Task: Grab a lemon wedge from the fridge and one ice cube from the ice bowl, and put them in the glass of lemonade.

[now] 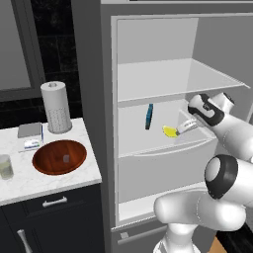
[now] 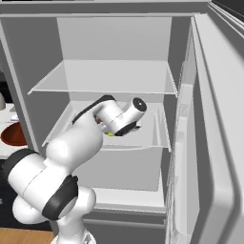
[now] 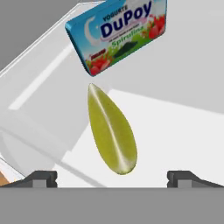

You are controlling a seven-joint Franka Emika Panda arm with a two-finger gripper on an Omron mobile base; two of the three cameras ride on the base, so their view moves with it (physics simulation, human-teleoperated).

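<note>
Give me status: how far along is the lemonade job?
Early. Done: the fridge stands open and the arm has reached in to the middle shelf. In hand: the pincer is open, fingers either side of the lemon wedge, which lies on the shelf near a blue yogurt pack; no grip yet. Left: grab the wedge, take an ice cube from the bowl, drop both in the glass.

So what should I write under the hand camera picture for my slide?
Open gripper lined up on the lemon wedge lying on the white fridge shelf, a blue yogurt pack just beyond it.
</note>
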